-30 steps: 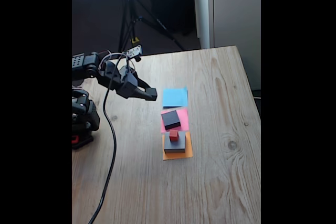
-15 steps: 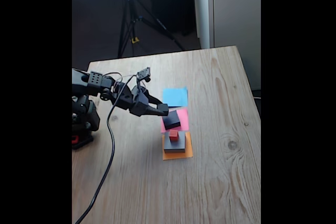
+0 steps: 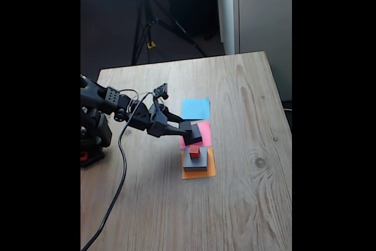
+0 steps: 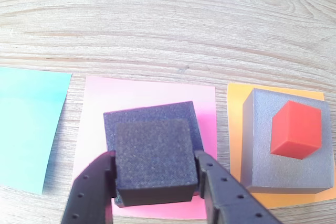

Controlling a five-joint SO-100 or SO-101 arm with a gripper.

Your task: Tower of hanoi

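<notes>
Four blocks (image 4: 152, 153) – two stacks (image 4: 286, 140) of two

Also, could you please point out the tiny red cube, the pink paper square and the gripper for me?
Tiny red cube (image 4: 295, 129), wrist view, on its top face.
Pink paper square (image 4: 149, 92), wrist view, on its bare far strip.
Gripper (image 4: 156, 178), wrist view, midway between the fingertips flanking the small dark grey block.

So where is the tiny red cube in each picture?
Fixed view: the tiny red cube sits on the wide flat grey block, near the middle of the picture.
Wrist view: it is at the right, on that grey block.
Shared landmark: the orange paper square under the grey block.
</notes>
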